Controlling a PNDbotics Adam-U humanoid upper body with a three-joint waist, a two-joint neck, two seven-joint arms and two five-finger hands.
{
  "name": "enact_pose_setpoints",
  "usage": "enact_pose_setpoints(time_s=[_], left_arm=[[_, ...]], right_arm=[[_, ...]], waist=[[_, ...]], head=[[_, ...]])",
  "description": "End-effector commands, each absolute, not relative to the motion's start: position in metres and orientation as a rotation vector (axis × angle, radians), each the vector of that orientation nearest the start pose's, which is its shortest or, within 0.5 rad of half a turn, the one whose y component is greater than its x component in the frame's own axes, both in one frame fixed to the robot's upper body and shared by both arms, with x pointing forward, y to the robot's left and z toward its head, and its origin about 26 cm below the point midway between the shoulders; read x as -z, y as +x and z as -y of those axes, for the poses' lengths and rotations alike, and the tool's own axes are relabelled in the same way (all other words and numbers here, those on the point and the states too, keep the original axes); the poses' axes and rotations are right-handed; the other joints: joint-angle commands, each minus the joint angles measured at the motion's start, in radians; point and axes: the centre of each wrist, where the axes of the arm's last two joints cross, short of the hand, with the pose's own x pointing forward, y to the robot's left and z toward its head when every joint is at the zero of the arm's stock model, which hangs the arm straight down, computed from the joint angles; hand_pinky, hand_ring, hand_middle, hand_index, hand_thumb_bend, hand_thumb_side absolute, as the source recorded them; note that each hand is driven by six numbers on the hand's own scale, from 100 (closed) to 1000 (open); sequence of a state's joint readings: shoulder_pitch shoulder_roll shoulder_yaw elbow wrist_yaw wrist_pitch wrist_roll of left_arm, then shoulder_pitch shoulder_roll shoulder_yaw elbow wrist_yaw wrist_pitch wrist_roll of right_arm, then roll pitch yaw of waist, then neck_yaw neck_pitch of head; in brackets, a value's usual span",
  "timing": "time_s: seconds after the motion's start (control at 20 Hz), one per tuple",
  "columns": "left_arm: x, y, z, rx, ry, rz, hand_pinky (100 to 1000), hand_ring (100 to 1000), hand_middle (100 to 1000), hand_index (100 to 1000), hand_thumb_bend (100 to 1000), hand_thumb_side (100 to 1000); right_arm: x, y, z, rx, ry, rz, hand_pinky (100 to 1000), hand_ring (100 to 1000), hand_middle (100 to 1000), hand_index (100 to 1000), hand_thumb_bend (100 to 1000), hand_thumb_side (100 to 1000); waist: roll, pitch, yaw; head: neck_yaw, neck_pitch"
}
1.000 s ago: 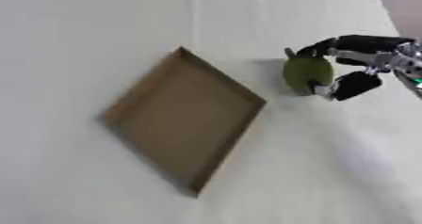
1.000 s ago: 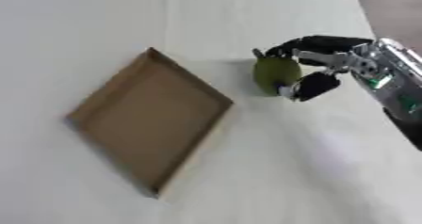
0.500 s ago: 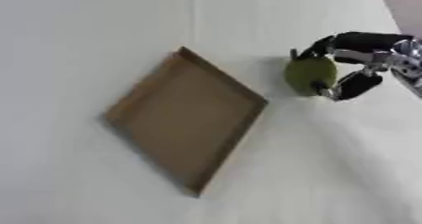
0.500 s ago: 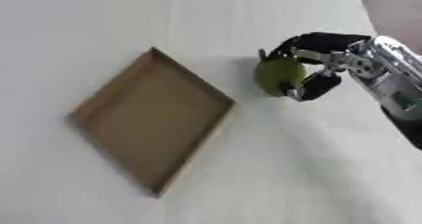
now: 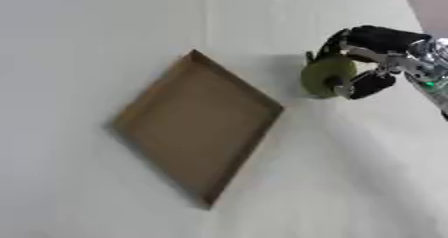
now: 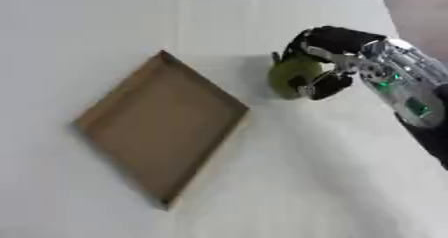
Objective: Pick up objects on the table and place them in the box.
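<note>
A: What is seen first, taking the largest thing?

B: A table point(image 5: 79, 27) covered in white cloth is seen filling almost the whole of both views. A faint crease is seen running down the cloth from the far edge towards the middle.

A: And next in size?

B: A shallow brown cardboard box point(image 5: 197, 127) is laid flat on the cloth, left of centre. It is turned so that one corner points away from the robot and the opposite one towards it. Its low walls are raised on every side, and only its bare brown floor is shown inside.

A: Which arm is shown?

B: Only the right arm point(image 6: 404, 84) is shown, brought in from the right edge, silver and black, with a small green light on the forearm. The left hand is not seen in either view.

A: How is the right hand point(image 6: 325, 62) held?

B: Its dark fingers are curled over the top and far side of a round green fruit point(image 6: 291, 78), and the thumb is pressed in from below, so the fruit is clasped between them.

A: Where is that fruit placed?

B: It is held to the right of the box, near the box's right-hand corner but apart from it, outside the walls. A soft shadow is cast on the cloth just beside it. Whether the fruit is touching the cloth cannot be told.
</note>
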State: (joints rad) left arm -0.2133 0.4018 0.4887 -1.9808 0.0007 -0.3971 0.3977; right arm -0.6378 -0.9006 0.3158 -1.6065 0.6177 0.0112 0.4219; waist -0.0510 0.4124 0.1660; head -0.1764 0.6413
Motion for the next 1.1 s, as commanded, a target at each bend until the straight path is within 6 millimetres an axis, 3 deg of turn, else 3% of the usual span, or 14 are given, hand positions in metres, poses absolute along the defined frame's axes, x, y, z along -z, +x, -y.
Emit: enact_pose_setpoints(time_s=[0.05,0.45,0.8,1.1], left_arm=[[-0.232,0.258,-0.397,0.367,-1.058,-3.234,702,724,683,819,100,634],[-0.233,0.257,-0.398,0.371,-1.07,-3.229,701,723,681,819,100,632],[-0.232,0.256,-0.399,0.369,-1.085,-3.227,701,722,681,819,100,632],[-0.231,0.256,-0.399,0.366,-1.087,-3.232,701,721,680,819,100,632]], right_arm=[[-0.272,0.36,0.312,-1.592,-1.058,1.513,762,628,556,684,100,133],[-0.294,0.339,0.299,-1.541,-1.148,1.732,751,577,540,661,100,102],[-0.325,0.318,0.28,-1.551,-1.169,1.981,760,557,530,646,100,100],[-0.341,0.312,0.244,-1.665,-0.985,2.153,766,530,521,640,100,100]], waist=[[0.003,-0.019,-0.002],[0.001,-0.025,-0.012],[0.0,-0.029,-0.018],[0.0,-0.037,-0.016]], head=[[0.002,-0.003],[0.007,0.002],[0.012,0.009],[0.015,0.013]])
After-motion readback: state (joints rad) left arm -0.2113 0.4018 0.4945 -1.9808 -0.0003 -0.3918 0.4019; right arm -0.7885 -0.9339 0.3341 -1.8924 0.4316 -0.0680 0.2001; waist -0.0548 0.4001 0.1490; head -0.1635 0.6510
